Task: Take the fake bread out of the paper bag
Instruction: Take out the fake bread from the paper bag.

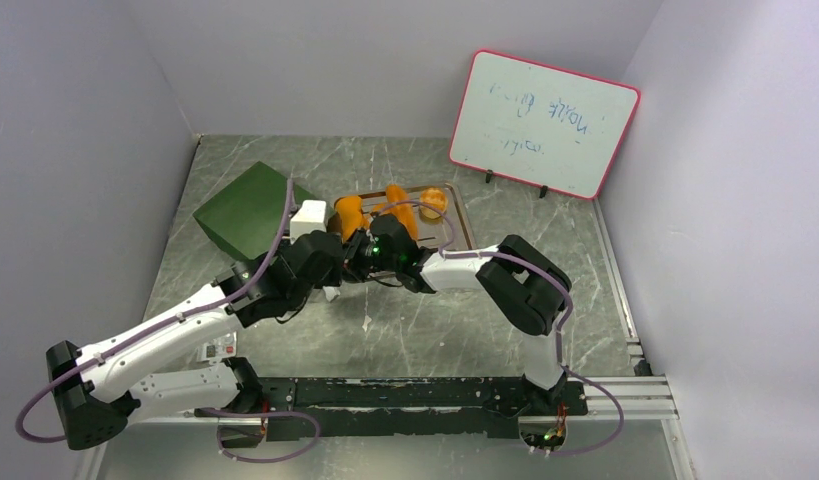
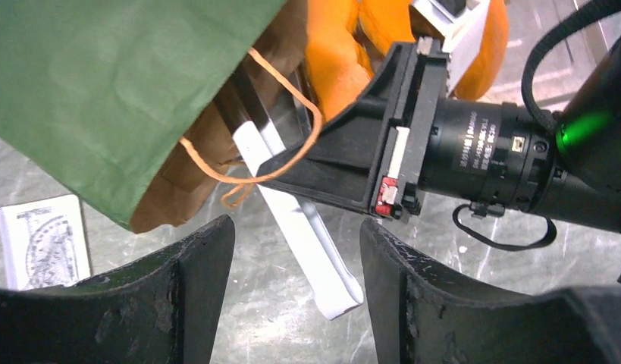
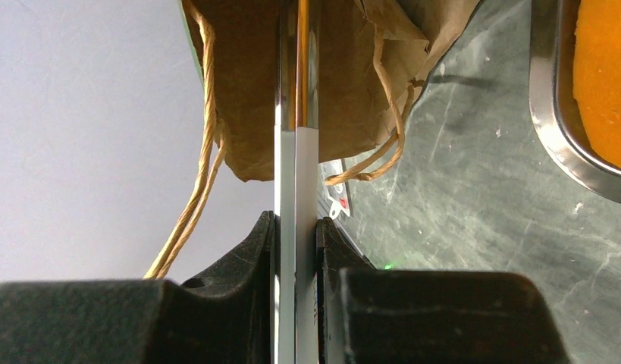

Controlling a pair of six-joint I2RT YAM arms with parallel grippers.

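**A:** First entry, far left?
**B:** One small printed card [image 1: 217,348], flat on the marbled table [image 1: 465,320], beside the left arm.
**A:** Next.
**B:** One paper bag [image 1: 247,210], green outside and brown inside. It lies on its side with the mouth facing right. Tan cord handles [image 2: 292,98] hang loose at the mouth.
**A:** Left gripper [image 2: 296,227]?
**B:** Just short of the bag mouth, jaws standing apart and gripping nothing. The end of a white handle shows in the gap.
**A:** Whose handle?
**B:** One pair of tongs [image 3: 296,174], with white handles and metal blades. The blades reach into the bag mouth.
**A:** Right gripper [image 3: 296,220]?
**B:** Pinched narrow on the tongs' white handles, pressing them together.
**A:** Bread [image 1: 400,208]?
**B:** Three orange-brown pieces seen from above, two long and one round. They are on the silver tray [image 3: 550,121], just right of the bag. I cannot tell whether any is inside the bag.
**A:** Far right?
**B:** One whiteboard [image 1: 543,125], pink-edged, standing at the back.
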